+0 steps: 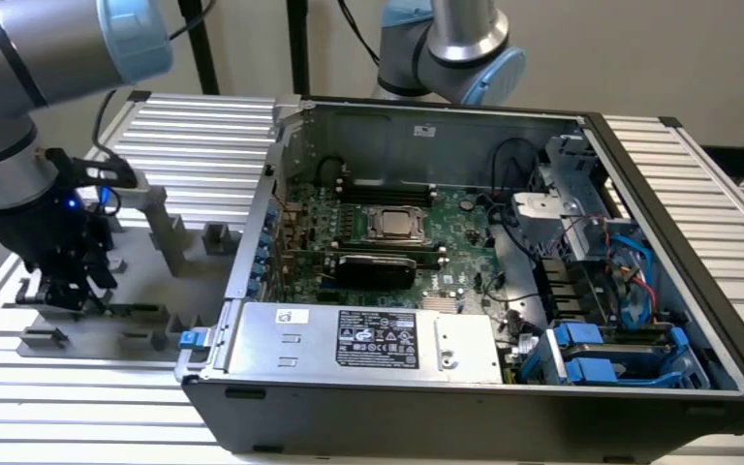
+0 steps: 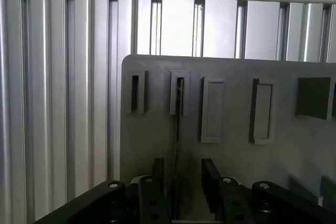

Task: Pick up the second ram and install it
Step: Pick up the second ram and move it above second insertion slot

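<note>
Gripper released, jaws part open, straddling the second ram, likely so the pads meet its flat faces. Ram stands on edge in a grey tray slot, untouched.

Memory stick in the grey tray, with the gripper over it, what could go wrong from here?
The memory stick stands edge-on inside the open gripper, nearer one finger than the other, so closing may tilt it in its tray slot. The tall grey post close by could perhaps snag the stick on lifting.
</note>
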Motion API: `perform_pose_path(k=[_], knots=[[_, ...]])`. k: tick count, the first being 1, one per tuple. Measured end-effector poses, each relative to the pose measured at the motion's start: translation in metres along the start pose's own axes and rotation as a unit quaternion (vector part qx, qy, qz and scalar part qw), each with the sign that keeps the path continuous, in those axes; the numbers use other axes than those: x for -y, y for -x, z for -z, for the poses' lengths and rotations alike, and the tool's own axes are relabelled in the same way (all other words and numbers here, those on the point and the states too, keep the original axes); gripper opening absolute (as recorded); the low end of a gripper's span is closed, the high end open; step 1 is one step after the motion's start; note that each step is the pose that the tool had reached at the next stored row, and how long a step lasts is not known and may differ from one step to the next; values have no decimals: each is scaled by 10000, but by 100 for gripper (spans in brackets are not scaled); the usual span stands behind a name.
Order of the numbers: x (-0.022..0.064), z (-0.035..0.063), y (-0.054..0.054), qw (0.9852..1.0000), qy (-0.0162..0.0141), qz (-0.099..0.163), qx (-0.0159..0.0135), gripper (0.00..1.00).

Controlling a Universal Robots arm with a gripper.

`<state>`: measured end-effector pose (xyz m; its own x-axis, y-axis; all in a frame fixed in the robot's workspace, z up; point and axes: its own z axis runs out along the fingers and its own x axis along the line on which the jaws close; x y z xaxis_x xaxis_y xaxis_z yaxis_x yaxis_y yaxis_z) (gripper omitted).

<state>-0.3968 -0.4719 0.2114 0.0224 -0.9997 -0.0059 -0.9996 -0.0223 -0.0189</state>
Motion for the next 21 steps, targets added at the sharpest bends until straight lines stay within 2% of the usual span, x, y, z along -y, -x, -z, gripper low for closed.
perform_pose_path(k=[7, 13, 15, 16, 17, 18, 21], knots=[[-3, -127, 0, 10000, -13, 23, 6, 42], [-2, -152, 0, 10000, -14, 23, 6, 42], [-1, -161, -1, 10000, -14, 24, 6, 40], [-1, -164, -1, 10000, -14, 24, 6, 33], [-1, -168, -1, 10000, -14, 24, 6, 33], [-2, -172, -1, 10000, -13, 24, 6, 27], [-2, -185, -1, 10000, -14, 24, 6, 27]])
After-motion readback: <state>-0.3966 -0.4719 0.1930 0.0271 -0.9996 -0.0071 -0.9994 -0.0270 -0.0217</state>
